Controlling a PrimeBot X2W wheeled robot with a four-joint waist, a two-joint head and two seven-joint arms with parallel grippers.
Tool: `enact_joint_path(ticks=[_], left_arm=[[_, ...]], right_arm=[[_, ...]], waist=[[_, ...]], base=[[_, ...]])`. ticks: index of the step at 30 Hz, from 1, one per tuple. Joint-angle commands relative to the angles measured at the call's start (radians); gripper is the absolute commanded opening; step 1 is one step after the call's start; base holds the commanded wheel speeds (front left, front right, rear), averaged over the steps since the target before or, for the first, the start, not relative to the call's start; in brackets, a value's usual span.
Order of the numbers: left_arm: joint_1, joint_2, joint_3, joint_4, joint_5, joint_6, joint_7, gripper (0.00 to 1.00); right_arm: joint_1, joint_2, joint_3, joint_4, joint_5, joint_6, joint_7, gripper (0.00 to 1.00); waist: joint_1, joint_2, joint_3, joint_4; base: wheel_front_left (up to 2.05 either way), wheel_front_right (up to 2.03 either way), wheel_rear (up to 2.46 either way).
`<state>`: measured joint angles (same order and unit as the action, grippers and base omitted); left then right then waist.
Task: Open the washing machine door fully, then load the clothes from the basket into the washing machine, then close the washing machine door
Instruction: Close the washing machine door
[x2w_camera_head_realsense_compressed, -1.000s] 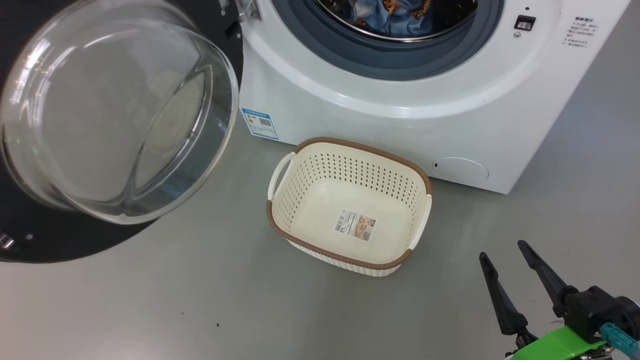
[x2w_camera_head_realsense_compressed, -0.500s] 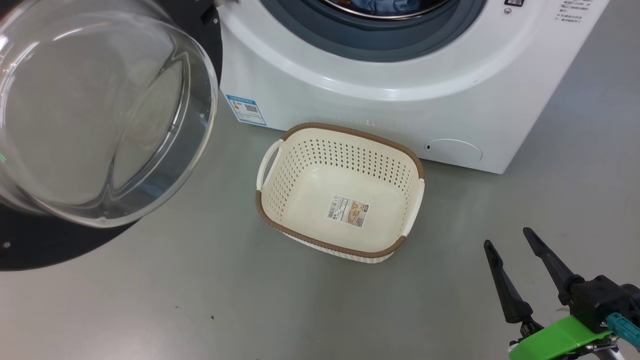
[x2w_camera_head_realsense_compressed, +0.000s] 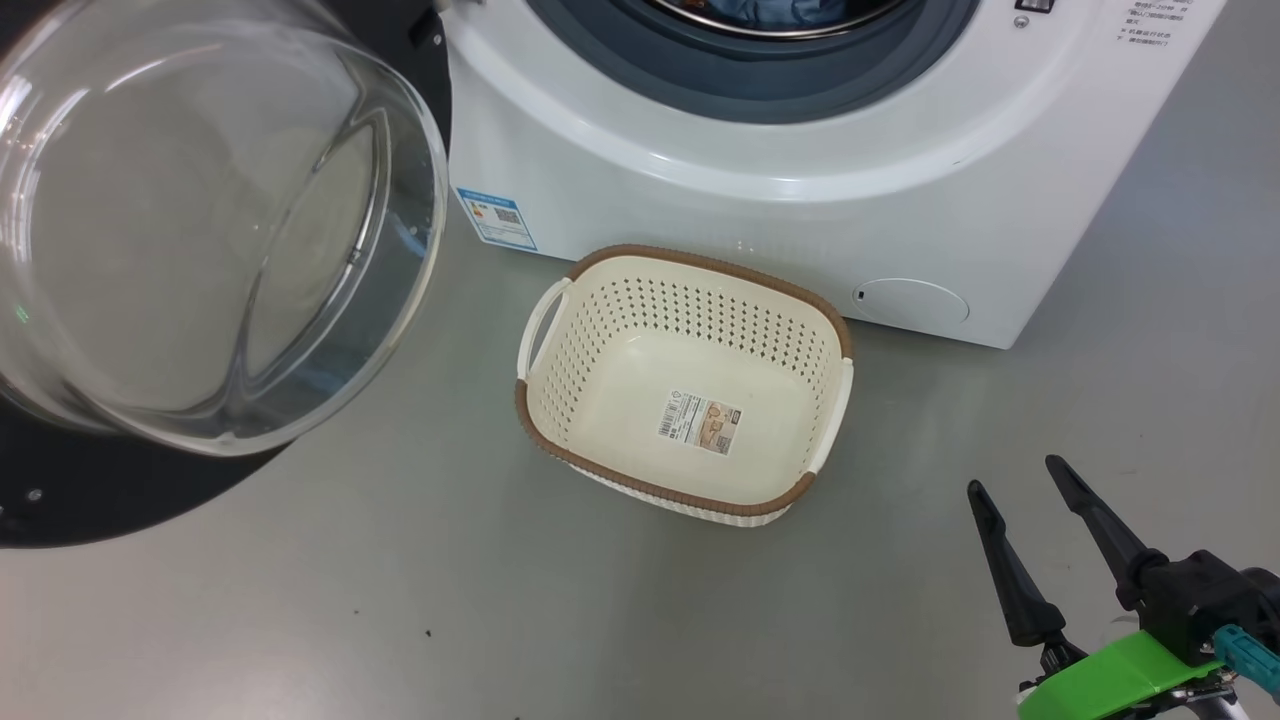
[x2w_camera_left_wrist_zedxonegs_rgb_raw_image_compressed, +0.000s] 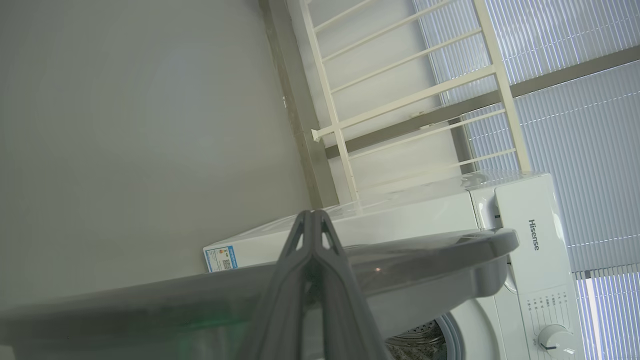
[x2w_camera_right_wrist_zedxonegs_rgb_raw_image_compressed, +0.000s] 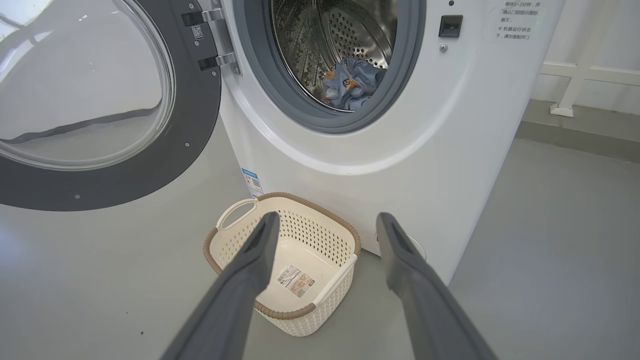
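Spread wide and empty at the right claw (x2w_camera_head_realsense_compressed: 1011, 475), as a second ago; pinched shut at the left claw (x2w_camera_left_wrist_zedxonegs_rgb_raw_image_compressed: 312, 220), near the edge of the door (x2w_camera_head_realsense_compressed: 200, 230). No change but the camera's own shift and a small swing of the door, with nothing in the basket (x2w_camera_head_realsense_compressed: 690, 258) and clothes (x2w_camera_right_wrist_zedxonegs_rgb_raw_image_compressed: 352, 85) inside the washer (x2w_camera_head_realsense_compressed: 800, 220). Probably only closing left.

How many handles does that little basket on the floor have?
2. One white handle is on the basket's left end, toward the open washing machine door; the other handle is on its right end. Neither is hidden.
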<state>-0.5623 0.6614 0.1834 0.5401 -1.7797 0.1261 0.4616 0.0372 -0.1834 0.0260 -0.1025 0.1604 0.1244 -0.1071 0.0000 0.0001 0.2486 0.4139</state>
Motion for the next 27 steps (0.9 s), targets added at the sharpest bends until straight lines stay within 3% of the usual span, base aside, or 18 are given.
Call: enact_joint_path(ticks=[1, 27], left_arm=[[-0.004, 0.058, 0.014, -0.031, -0.008, -0.014, 0.041, 0.00], [0.180, -0.017, 0.056, -0.275, -0.124, -0.091, 0.206, 0.00]], right_arm=[[-0.024, -0.003, 0.028, -0.023, 0.000, 0.006, -0.006, 1.00], [-0.018, 0.007, 0.004, -0.035, -0.003, 0.006, -0.013, 1.00]], waist=[[0.0000, -0.0001, -0.003, 0.002], [0.0000, -0.0001, -0.017, 0.007]], base=[[0.00, 0.00, 0.00], [0.00, 0.00, 0.00]])
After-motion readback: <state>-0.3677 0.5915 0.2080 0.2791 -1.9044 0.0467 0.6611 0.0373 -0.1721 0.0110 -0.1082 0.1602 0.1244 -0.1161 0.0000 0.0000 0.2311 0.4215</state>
